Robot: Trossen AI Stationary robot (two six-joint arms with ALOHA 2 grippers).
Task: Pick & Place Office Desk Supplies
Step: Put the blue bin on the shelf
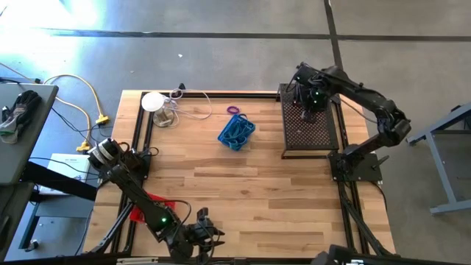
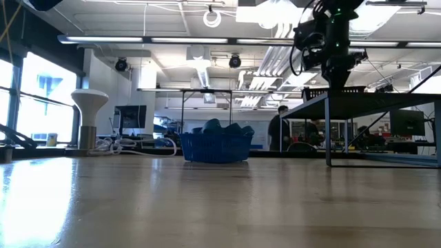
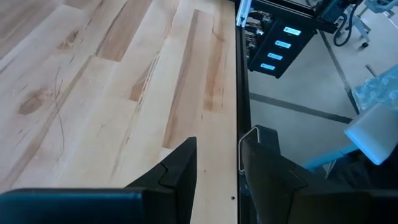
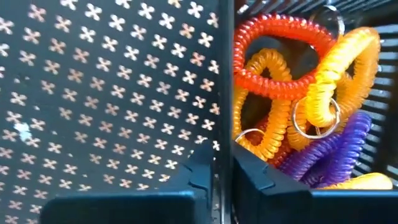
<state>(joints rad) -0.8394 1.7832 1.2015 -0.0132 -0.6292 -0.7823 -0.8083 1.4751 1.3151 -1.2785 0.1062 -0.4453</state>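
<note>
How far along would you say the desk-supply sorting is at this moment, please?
Possibly done: the blue mesh basket mid-table already holds blue loops. In hand: the right gripper is over the large flat black mesh tray, its fingers pinching the wall of a small black mesh basket that holds red, yellow and purple coil rings. Left: a purple ring lies loose; the red basket sits by the idle left gripper.

Blue mesh basket (image 1: 237, 132) on light wood-grain table (image 1: 243, 191). Purple ring (image 1: 233, 110) nearby. Black tray (image 4: 112, 93) has cross-shaped perforations. Coils: red (image 4: 283, 46), yellow (image 4: 339, 74), purple (image 4: 326, 155).
</note>
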